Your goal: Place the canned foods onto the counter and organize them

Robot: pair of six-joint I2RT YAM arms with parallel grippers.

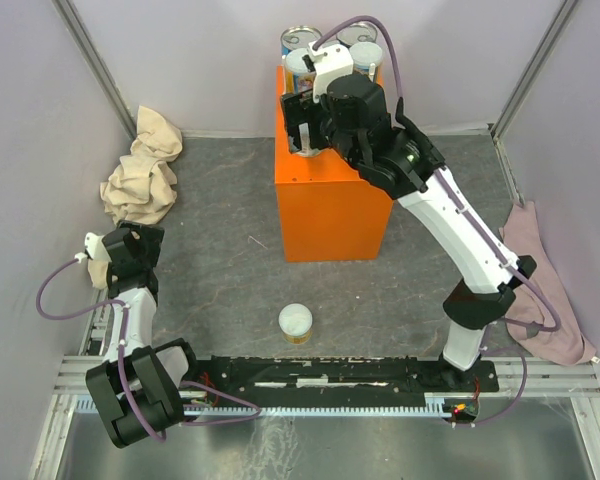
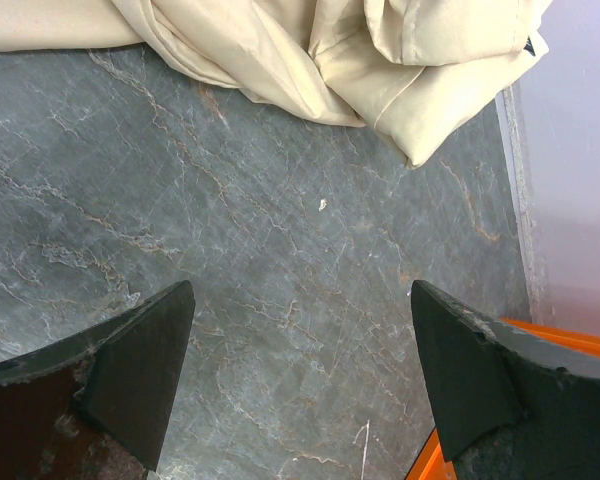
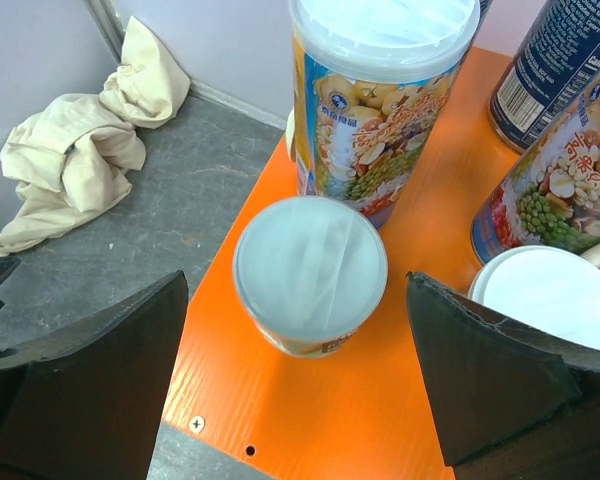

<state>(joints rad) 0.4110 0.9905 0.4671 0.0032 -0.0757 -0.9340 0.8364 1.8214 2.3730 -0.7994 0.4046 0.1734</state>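
Right wrist: pale-lidded can upright on orange counter; right gripper, left gripper both spread.

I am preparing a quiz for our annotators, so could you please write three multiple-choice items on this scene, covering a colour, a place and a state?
1. What colour is the counter? A blue; B orange; C green.
2. Where does the lone white-lidded can stand? A on the counter; B on the table, near the rail; C atop another can.
3. How is the right hand set over the small can? A open, fingers apart from it; B shut on it; C shut on nothing.
Key: 1 B, its faces are bright orange; 2 B, it stands alone on the grey surface; 3 A, both fingers stand clear of its sides.
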